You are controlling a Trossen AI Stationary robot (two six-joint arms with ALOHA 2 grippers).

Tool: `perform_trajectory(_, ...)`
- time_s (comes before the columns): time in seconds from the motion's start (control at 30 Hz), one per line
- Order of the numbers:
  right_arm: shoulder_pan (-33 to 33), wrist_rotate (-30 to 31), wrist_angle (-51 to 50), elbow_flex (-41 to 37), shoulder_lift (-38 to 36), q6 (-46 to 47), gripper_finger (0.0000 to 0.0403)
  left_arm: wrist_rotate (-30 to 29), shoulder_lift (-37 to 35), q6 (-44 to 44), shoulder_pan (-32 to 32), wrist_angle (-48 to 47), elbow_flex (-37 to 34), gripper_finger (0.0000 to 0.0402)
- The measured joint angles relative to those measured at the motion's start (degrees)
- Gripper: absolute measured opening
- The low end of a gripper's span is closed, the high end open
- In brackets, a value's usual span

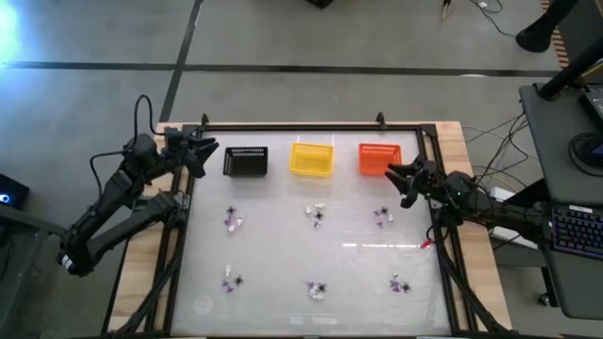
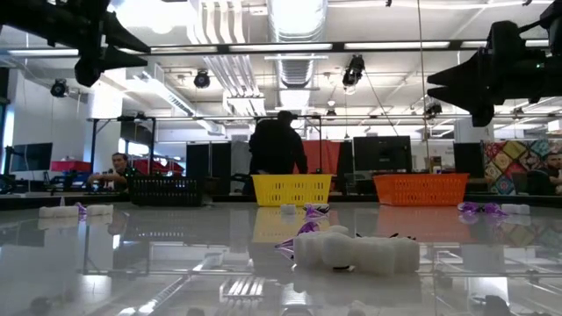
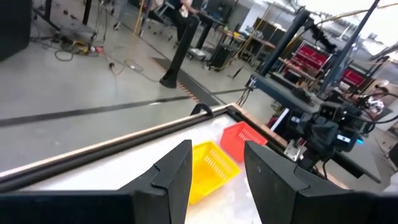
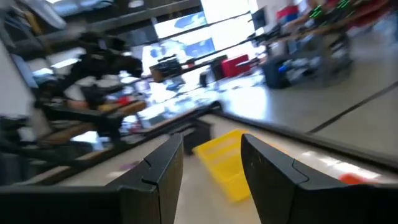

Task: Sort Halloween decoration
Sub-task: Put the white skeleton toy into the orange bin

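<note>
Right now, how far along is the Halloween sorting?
Nothing looks sorted: six clusters of tiny purple, black and white trinkets lie on the table. Black plastic basket, yellow one and orange one show nothing inside. Left end effector and right end effector hover open, empty. All picking remains.

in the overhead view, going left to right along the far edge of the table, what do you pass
left pincer → black basket → yellow basket → orange basket → right pincer
</note>
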Motion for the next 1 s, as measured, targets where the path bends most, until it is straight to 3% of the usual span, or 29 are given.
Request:
perform_trajectory(0.7, -0.1, 1.4, 0.0, 0.0, 0.0, -1.0, 0.0153, -0.1, -0.4, -1.3, 0.0, 0.1, 0.0, 0.0130)
perform_trajectory(0.87, -0.1, -2.5, -0.3, 0.0, 0.0, -2.2, 0.0153, -0.1, -0.4, -1.3, 0.0, 0.1, 0.0, 0.0130)
perform_trajectory(1.0, -0.1, -1.1, -0.7, 0.0, 0.0, 2.8, 0.0153, -0.1, -0.4, -1.5, 0.0, -0.3, 0.4, 0.0130)
